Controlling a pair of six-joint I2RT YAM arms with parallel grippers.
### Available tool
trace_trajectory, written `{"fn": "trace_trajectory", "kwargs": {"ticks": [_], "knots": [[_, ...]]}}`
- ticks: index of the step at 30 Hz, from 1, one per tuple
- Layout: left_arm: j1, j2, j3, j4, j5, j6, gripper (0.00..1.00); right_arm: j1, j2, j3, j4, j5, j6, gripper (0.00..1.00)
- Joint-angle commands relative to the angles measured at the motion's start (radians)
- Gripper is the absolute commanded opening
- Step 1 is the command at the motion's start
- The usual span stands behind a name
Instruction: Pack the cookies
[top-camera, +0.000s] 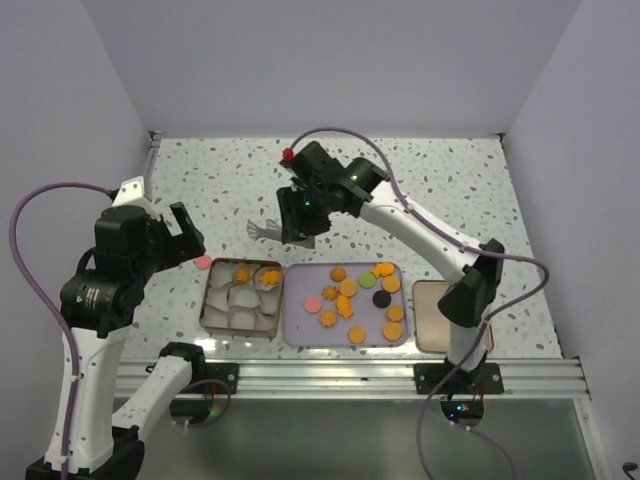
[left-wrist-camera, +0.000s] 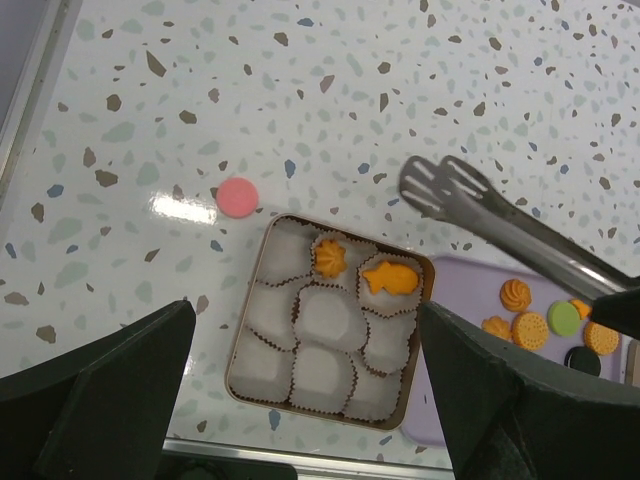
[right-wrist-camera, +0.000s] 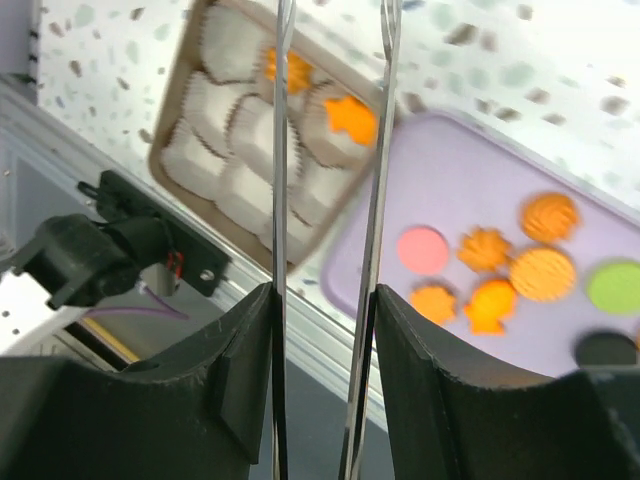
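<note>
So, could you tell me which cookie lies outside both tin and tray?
The pink disc on the table beside the tin; all others sit inside one.

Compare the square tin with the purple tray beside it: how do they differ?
The tin is tan and smaller; the tray is lavender and wider. The tin is lined with white paper cups; the tray has none. The tin holds only two orange cookies, while the tray holds about a dozen loose cookies. Both lie flat on the table, side by side.

Shiny metal tongs, paper cups, matt cookies
</note>
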Motion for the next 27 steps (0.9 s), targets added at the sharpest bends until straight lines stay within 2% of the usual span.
{"fn": "trace_trajectory", "kwargs": {"ticks": [1,6,10,14,19,27], "knots": [[-0.004,-0.001,-0.018,0.057,0.002,0.010,1.00,-0.022,-0.189,-0.083,-0.030,0.076,-0.052,0.47],[-0.004,0.016,-0.026,0.089,0.035,0.010,1.00,-0.022,-0.362,-0.285,-0.076,0.111,-0.069,0.47],[-0.004,0.028,-0.032,0.106,0.058,0.009,1.00,-0.021,-0.472,-0.438,-0.078,0.082,-0.053,0.48],[-0.004,0.027,-0.044,0.120,0.082,0.003,1.00,0.008,-0.531,-0.560,-0.079,0.078,-0.035,0.48],[-0.004,0.019,-0.052,0.117,0.096,-0.002,1.00,0.079,-0.524,-0.601,-0.099,0.096,-0.020,0.48],[-0.004,-0.007,-0.048,0.089,0.102,-0.008,1.00,0.114,-0.490,-0.612,-0.113,0.110,-0.012,0.48]]}}
